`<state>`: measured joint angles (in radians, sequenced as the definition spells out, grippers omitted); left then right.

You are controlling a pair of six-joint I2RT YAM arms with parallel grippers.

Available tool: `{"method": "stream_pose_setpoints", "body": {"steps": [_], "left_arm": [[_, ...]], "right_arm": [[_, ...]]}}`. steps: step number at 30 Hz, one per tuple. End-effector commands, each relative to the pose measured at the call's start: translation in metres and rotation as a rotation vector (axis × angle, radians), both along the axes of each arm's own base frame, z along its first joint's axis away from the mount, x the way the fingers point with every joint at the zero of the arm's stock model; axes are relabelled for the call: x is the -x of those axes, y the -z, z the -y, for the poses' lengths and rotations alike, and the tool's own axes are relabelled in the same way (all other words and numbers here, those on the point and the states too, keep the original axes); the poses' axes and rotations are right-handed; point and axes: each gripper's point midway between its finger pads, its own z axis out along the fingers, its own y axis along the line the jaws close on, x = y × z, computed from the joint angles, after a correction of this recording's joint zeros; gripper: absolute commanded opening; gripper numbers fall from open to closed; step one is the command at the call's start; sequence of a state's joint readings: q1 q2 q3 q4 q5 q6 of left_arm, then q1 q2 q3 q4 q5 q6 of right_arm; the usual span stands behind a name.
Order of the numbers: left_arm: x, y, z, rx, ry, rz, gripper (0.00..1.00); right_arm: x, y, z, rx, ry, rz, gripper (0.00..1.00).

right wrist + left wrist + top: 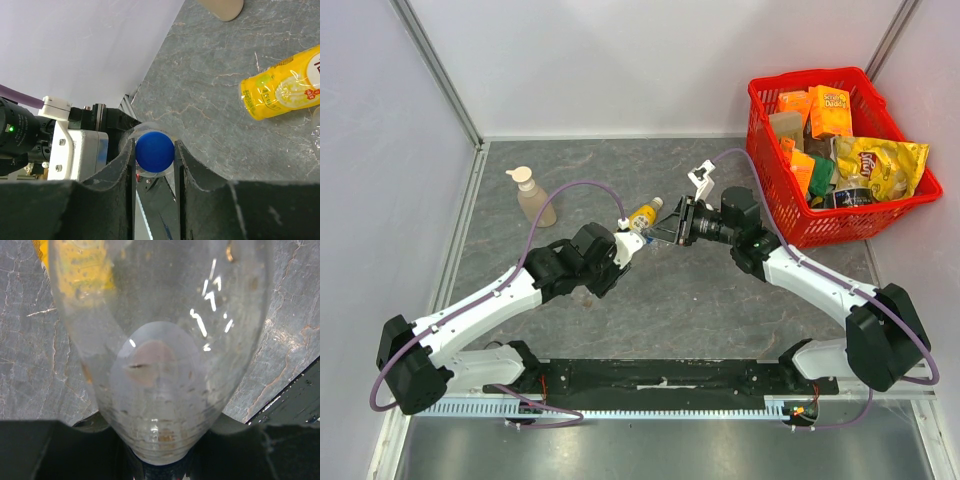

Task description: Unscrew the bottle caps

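While right claw clamps it, blue cap sits between jaws.

Seen from the left wrist, the clear bottle runs off at 12 o'clock and the left jaws are only a dark blur at 6. Seen from the right wrist, the blue cap hides the bottle's neck, the yellow bottle is cut off at 3 o'clock, and the soap bottle at 12.

- My left arm and right arm: white links, black joints.
- A purple cable loops along each.
- My right fingers are matte black, flat inside.
- A white plate on my left wrist carries 2 screws.
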<state>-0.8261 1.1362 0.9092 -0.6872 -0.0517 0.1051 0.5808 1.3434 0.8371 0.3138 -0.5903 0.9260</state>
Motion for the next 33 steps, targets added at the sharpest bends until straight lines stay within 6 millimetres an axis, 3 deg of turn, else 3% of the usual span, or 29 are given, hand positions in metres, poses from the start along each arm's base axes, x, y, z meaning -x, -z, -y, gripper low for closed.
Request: {"method": "stream_pose_setpoints", "body": {"steps": [1,4,9,22,29,33], "left_arm": [[-0.004,-0.009,0.003,0.029,-0.025,0.011,0.17],[-0.004,-0.01,0.004,0.032,-0.023,0.013,0.17],[-0.001,-0.012,0.008,0.049,-0.007,0.005,0.17],[0.02,-0.041,0.03,0.205,0.132,-0.022,0.17],[0.071,-0.081,0.064,0.454,0.44,-0.1,0.17],[0.095,-0.097,0.074,0.549,0.575,-0.153,0.17]], "right_arm": [[0.006,-0.014,-0.005,-0.047,-0.047,0.037,0.11],[0.008,-0.015,-0.004,-0.05,-0.055,0.058,0.0],[0.012,-0.023,-0.002,-0.055,-0.068,0.112,0.0],[0.046,-0.074,0.004,-0.135,-0.213,0.363,0.0],[0.078,-0.103,0.013,-0.185,-0.317,0.526,0.0],[0.104,-0.12,0.015,-0.225,-0.414,0.604,0.0]]}}
